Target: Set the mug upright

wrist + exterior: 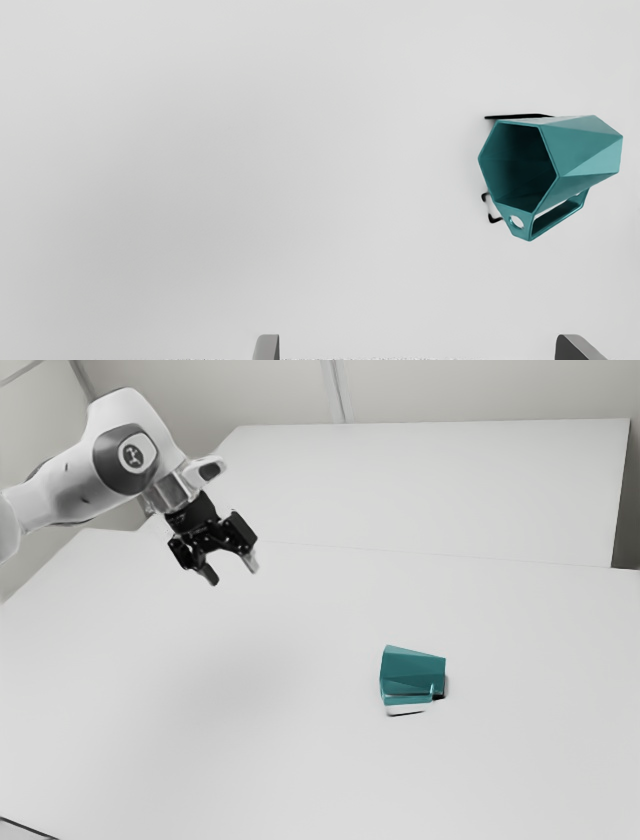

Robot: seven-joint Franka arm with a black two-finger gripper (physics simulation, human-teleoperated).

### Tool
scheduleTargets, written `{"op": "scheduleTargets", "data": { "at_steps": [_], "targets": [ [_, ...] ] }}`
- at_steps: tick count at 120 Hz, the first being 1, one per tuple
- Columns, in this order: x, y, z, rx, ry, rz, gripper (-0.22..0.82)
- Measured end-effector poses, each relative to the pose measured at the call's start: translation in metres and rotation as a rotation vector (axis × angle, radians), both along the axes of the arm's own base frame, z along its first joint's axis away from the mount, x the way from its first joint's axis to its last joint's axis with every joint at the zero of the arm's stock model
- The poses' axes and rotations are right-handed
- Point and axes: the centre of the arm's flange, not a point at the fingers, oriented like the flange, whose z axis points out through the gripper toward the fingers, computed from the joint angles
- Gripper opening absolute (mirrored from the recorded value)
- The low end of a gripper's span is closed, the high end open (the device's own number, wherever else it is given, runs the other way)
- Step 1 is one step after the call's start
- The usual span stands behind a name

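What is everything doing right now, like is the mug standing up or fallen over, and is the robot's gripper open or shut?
Mug: lying on its side, not upright; mouth facing the gripper's side, looks empty inside.
Handle: attached to the mug.
Gripper: open, jaws wide apart, holding nothing.
Arm: raised, away from the mug.

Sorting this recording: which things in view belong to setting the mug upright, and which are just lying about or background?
For the job:
- mug, on its side
- gripper, open, away from the mug

Background:
- table, under the mug
- white surface behind the table
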Motion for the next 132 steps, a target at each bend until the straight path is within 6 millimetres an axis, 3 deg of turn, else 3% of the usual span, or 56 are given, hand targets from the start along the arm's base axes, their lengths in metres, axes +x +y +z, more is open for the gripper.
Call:
{"op": "scheduleTargets", "data": {
  "at_steps": [22, 55, 83, 132],
  "targets": [
    [0.006, -0.021, -0.058, -0.143, 0.087, 0.071, 0.60],
    [0.018, -0.062, -0.119, -0.289, 0.161, 0.161, 0.60],
    [0.017, -0.101, -0.150, -0.347, 0.223, 0.182, 0.60],
    [0.026, -0.132, -0.196, -0.433, 0.269, 0.302, 0.60]
  ]
}}
